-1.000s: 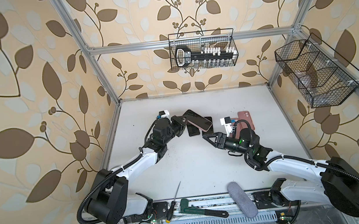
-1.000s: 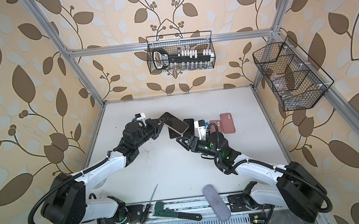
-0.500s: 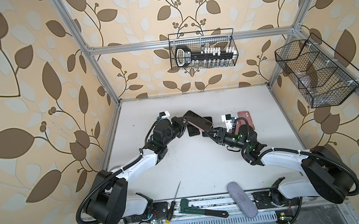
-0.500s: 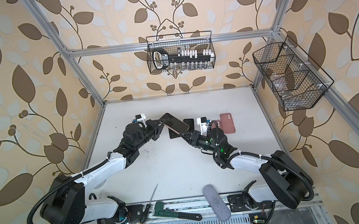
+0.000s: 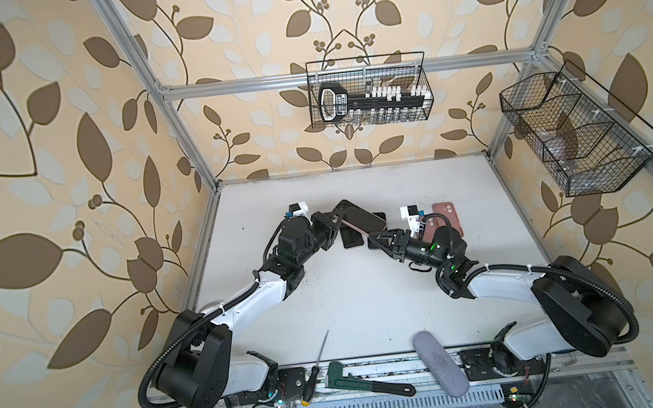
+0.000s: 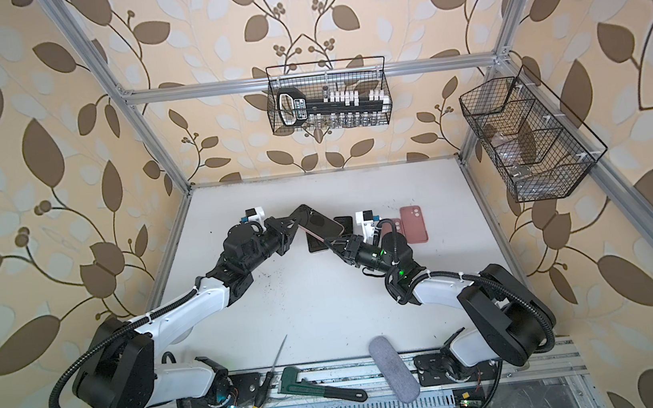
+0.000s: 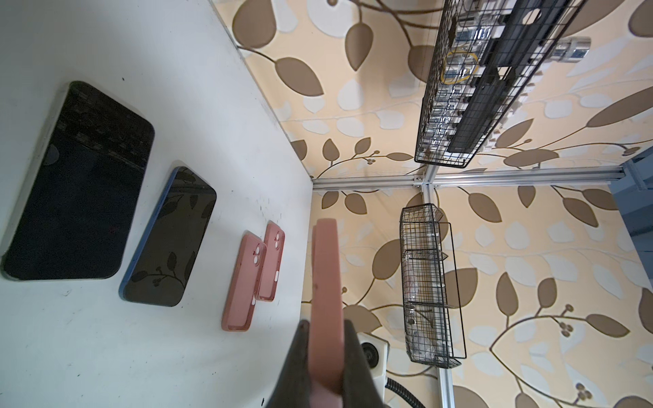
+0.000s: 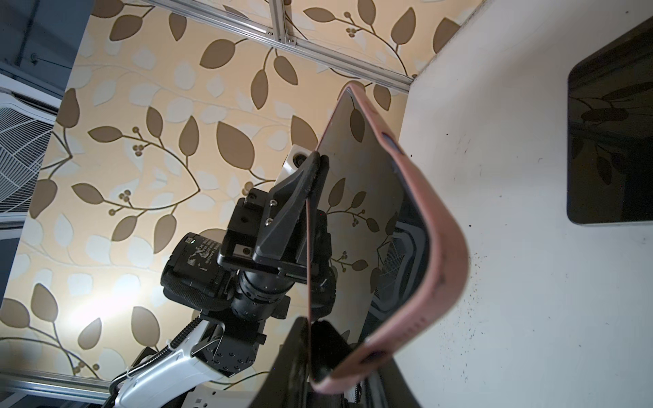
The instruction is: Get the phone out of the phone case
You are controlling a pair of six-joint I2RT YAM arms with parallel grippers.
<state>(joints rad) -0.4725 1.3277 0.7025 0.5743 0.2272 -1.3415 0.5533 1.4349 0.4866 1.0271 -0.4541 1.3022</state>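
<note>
Right gripper (image 5: 376,237) had come in from the right and narrowed onto the near-right end of the phone case (image 8: 441,247); its fingers (image 8: 295,353) pinched the pink rim there. Left gripper (image 5: 334,223) stayed clamped on the far-left end. Phone (image 8: 360,212) sat in the case, raised and tilted above the table (image 5: 369,300), mid-far. 2 bare phones (image 7: 81,183) lay beneath; 2 empty pink cases (image 7: 243,282) to their right.

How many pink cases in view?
3. Two side by side on the table: exposed case, occluded case behind right arm. Held case: pinched by left tool, right tool at its near-right end.
</note>
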